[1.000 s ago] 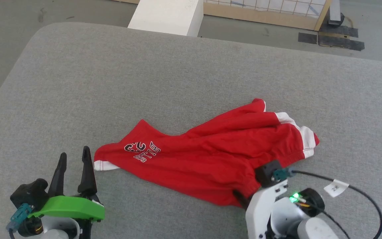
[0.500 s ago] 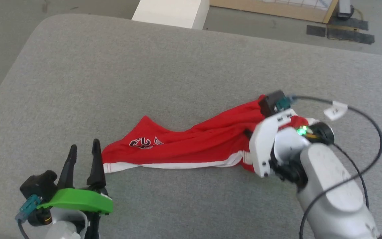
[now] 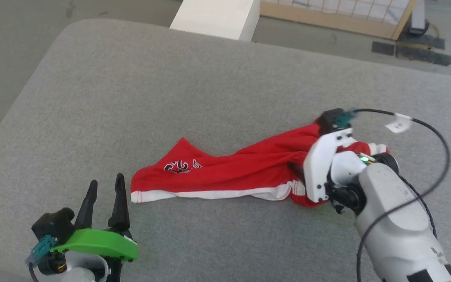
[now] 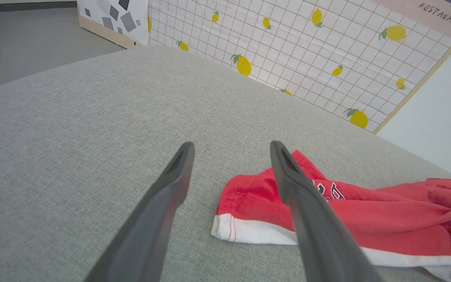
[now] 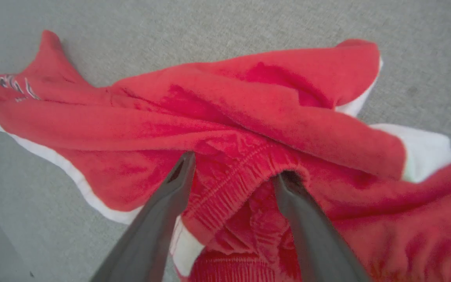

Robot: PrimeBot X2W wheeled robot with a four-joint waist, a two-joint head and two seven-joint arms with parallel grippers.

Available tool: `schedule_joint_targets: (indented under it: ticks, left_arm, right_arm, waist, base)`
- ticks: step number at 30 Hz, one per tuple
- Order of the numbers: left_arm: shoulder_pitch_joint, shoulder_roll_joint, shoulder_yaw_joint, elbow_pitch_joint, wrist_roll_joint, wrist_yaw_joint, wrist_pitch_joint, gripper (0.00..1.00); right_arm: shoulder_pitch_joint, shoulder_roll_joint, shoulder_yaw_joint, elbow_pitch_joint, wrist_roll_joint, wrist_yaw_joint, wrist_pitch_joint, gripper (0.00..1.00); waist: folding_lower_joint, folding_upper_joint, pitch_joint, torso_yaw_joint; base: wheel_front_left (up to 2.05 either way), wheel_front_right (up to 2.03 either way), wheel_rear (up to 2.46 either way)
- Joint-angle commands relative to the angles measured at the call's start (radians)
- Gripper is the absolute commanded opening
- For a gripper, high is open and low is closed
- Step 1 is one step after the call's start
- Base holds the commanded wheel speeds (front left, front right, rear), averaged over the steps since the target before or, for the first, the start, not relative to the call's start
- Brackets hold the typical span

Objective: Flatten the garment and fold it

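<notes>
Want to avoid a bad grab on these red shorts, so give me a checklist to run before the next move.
1. Left gripper open: ok.
2. Right gripper open, waistband between its fingers: ok.
3. Garment lying flat: not ok, bunched and twisted.
4. Garment wholly on the grey cushion: ok.
5. Left gripper clear of the white hem corner: ok.

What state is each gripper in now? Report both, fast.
Left gripper: open, holding nothing.
Right gripper: open, fingers spread at the gathered waistband of the bright red soft fabric shorts, gripping nothing.
</notes>
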Motion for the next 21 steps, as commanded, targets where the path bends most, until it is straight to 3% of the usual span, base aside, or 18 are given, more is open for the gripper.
schedule_joint_targets:
  ticks: [1,6,12,16,21]
  left_arm:
    - [0.012,0.004,0.001,-0.002,0.009,-0.007,-0.005,1.00]
    - [0.024,0.005,-0.003,-0.012,0.016,-0.007,-0.005,1.00]
    - [0.039,0.008,-0.001,-0.021,0.019,-0.008,-0.005,1.00]
    - [0.042,0.009,-0.003,-0.023,0.019,-0.008,-0.005,1.00]
    - [0.036,0.009,-0.008,-0.023,0.015,-0.008,-0.005,1.00]
  right_arm:
    - [0.029,-0.004,-0.019,-0.022,0.019,-0.001,-0.022,1.00]
    - [0.134,-0.004,-0.107,-0.169,0.082,-0.001,-0.088,1.00]
    - [0.338,-0.004,-0.163,-0.409,0.035,-0.001,-0.131,1.00]
    - [0.468,-0.004,-0.116,-0.548,-0.069,-0.001,-0.125,1.00]
    - [0.536,-0.004,-0.019,-0.622,-0.131,-0.001,-0.127,1.00]
  waist:
    - [0.0000,0.0090,-0.030,-0.025]
    - [0.0000,0.0090,-0.052,-0.054]
    - [0.0000,0.0090,-0.063,-0.076]
    - [0.0000,0.0090,-0.061,-0.080]
    - [0.0000,0.0090,-0.046,-0.078]
  base:
    - [0.00,0.00,0.00]
    - [0.00,0.00,0.00]
    - [0.00,0.00,0.00]
    - [0.00,0.00,0.00]
    - [0.00,0.00,0.00]
